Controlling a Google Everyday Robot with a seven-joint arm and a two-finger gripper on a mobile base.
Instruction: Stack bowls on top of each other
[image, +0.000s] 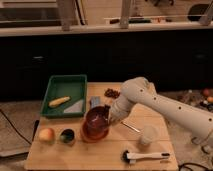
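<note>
Presently the claw (107, 118) is seen closed at the right rim of the maroon bowl (95, 119), which is held above the orange-brown bowl (93, 134). Only the latter is carried by the wooden bench (100, 156), backed by dark cabinets (60, 60).

Glossy maroon bowl (96, 119), orange-brown bowl (94, 135), green tray (52, 85), yellow banana (59, 101), pale wood-grain counter (90, 157). White arm's end effector (108, 116) clamped on maroon bowl's right rim.

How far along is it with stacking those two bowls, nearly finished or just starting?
Nearly finished, it seems. Done: the red bowl has been brought over the orange bowl on the table. In hand: the gripper is at the red bowl's right rim and looks shut on it. Left: setting it in, letting go and lifting the arm clear. The bowl has not settled yet.
</note>
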